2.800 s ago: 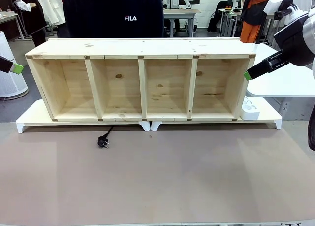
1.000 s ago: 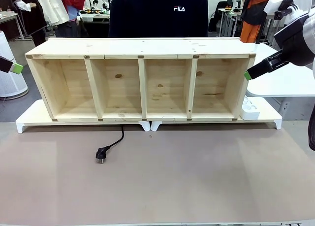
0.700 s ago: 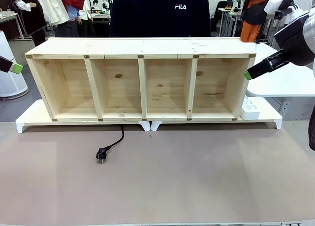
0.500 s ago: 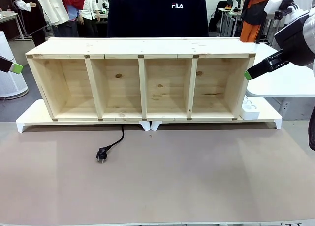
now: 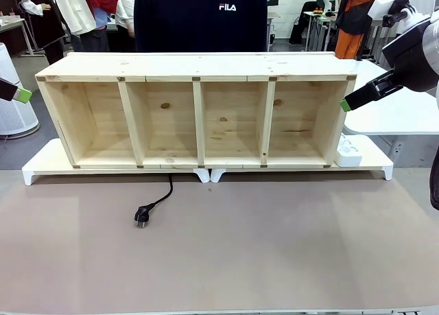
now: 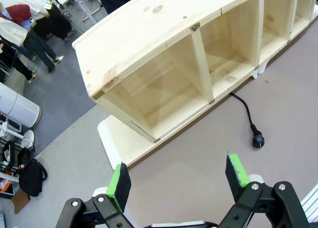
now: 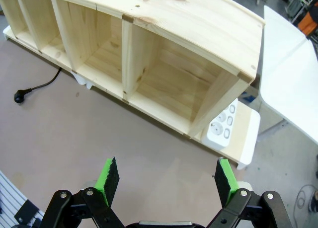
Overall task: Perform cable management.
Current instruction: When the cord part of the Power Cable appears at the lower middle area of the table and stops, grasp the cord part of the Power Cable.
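Note:
The cable [image 5: 159,200] is a thin black cord that comes out from under the wooden shelf [image 5: 199,68] and ends in a small round plug [image 5: 142,216] lying on the brown mat. The left wrist view shows the cable [image 6: 244,109] and its plug [image 6: 257,140] beside the shelf, and the right wrist view has the plug [image 7: 20,95] far left. My left gripper [image 6: 178,176] hangs open high above the mat, holding nothing. My right gripper [image 7: 166,177] is also open and empty, high over the shelf's right end. One green fingertip [image 5: 23,95] pokes in at the left edge, another fingertip [image 5: 345,105] at the right.
The four-bay shelf rests on two white risers [image 5: 41,165]. A white power strip [image 5: 348,150] lies on the right riser beside the shelf [image 7: 221,126]. A person in a dark top [image 5: 199,20] stands behind the shelf. A white table [image 5: 398,112] is at the right.
The plug and cable now lie further out on the mat than in the earliest frame. The person behind the shelf has shifted sideways. Both grippers hold still.

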Available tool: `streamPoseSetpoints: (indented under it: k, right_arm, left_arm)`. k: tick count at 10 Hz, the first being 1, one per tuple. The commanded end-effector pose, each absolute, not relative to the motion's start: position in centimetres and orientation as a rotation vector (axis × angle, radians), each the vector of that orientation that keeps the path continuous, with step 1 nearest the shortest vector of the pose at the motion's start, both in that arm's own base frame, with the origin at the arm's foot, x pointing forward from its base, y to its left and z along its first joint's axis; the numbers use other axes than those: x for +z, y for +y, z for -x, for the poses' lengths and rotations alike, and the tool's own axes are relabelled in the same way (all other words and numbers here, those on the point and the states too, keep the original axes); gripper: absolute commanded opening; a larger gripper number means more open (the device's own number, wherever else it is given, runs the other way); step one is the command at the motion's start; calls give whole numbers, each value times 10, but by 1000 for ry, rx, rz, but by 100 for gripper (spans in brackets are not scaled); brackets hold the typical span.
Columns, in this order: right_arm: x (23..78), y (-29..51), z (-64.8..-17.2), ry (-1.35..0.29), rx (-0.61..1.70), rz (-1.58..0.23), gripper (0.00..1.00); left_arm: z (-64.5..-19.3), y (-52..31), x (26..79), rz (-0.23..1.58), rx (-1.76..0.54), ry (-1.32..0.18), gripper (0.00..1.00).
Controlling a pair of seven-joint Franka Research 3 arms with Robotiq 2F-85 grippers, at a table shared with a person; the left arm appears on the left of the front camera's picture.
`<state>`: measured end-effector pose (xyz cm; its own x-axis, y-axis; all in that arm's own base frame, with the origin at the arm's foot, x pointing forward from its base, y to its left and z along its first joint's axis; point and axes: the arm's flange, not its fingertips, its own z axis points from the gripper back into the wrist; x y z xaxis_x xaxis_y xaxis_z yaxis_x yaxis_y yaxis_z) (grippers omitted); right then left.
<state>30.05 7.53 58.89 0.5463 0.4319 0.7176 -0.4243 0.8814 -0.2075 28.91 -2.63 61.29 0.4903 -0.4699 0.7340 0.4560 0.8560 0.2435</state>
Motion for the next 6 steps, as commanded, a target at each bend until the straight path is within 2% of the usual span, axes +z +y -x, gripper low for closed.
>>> streamPoseSetpoints:
  k: [1, 3, 6]
  right_arm:
    - [589, 76, -301, -856, 508, 12, 100]
    - [589, 75, -300, -853, 507, 10, 100]
    - [620, 154, -307, -781, 490, 23, 100]
  left_arm:
    - [-292, -27, 613, -18, -560, -909, 100]
    - [-292, -27, 613, -18, -560, -909, 100]
    - [-292, -27, 613, -18, -560, -909, 100]
